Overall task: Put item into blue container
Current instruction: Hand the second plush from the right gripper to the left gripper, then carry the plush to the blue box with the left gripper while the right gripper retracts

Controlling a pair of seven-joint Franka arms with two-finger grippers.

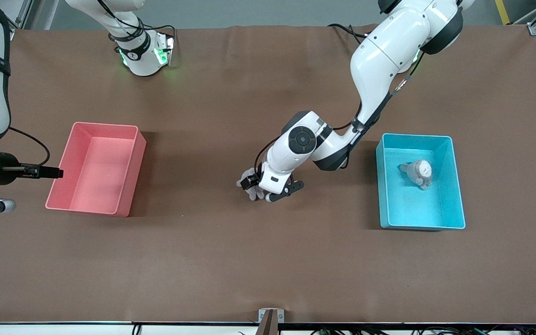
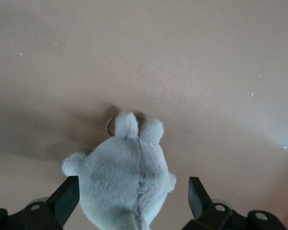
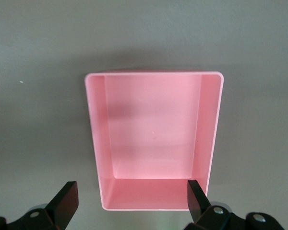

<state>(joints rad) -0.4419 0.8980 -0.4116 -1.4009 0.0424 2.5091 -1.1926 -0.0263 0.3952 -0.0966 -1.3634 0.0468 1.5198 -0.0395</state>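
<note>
A grey plush toy (image 2: 125,177) with two small ears and a metal ring lies on the brown table near its middle. My left gripper (image 2: 132,196) is low over the toy and open, with one finger on each side; one finger is close against the toy and the other stands apart. In the front view the left gripper (image 1: 268,188) hides most of the toy (image 1: 253,193). The blue container (image 1: 414,136) stands toward the left arm's end of the table and holds another small grey plush (image 1: 419,173). My right gripper (image 3: 129,201) is open with nothing between its fingers and is moving high up at the pink bin's edge.
A pink bin (image 1: 98,167) of the same shape stands empty toward the right arm's end of the table; the right wrist view looks down into the pink bin (image 3: 153,143). Brown table lies between the two bins.
</note>
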